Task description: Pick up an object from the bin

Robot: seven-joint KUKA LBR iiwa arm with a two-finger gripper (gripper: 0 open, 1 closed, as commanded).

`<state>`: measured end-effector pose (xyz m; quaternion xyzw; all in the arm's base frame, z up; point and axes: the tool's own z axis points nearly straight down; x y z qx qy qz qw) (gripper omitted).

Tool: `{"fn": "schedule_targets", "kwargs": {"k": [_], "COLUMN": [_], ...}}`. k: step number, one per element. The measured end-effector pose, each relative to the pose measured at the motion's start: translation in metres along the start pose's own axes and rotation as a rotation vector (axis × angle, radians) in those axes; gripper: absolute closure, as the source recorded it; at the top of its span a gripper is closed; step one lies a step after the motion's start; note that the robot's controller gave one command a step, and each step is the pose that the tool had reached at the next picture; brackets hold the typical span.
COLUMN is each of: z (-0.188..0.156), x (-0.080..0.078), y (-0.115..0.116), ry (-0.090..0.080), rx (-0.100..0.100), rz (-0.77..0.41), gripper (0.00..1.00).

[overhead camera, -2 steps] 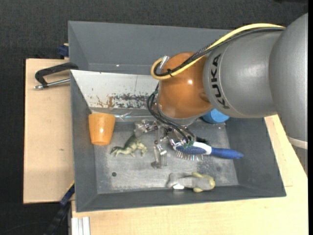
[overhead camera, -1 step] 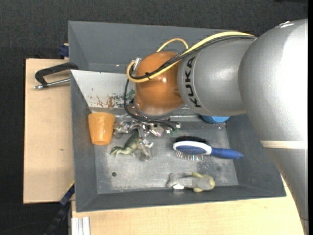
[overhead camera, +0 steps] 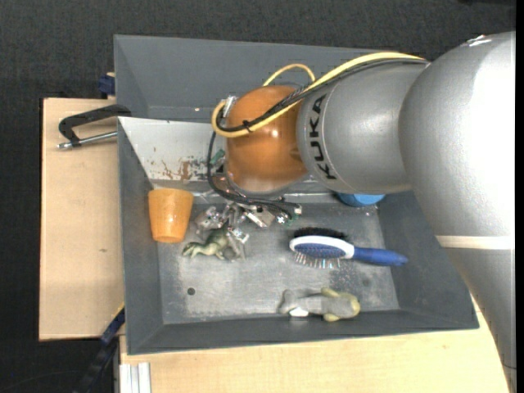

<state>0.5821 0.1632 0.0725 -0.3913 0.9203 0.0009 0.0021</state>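
Note:
My gripper [overhead camera: 236, 218] reaches down below the orange wrist cover into the left middle of the bin. Right under it, slightly to the left, lies a small green toy dinosaur [overhead camera: 210, 249] on the bin floor; the gripper's metal tip overlaps the toy's upper right side. An orange plastic cup [overhead camera: 169, 213] lies on its side just left of the gripper, close to the bin's left wall. A hairbrush with a blue-and-white head and blue handle [overhead camera: 332, 251] lies to the gripper's right.
A pale green-and-white soft toy animal [overhead camera: 321, 304] lies near the front wall. A blue object [overhead camera: 360, 198] peeks out under the arm at the back right. The arm covers the back right of the bin. Bare floor lies front left.

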Motion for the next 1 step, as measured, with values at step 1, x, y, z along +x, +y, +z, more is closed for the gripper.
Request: {"fn": "schedule_targets", "kwargs": {"k": [1], "z": [-0.1533], "x": [-0.0064], "y": [-0.0099], "ry": [-0.010], "rx": [0.007], "rz": [-0.010], "gripper": [1.00]}}
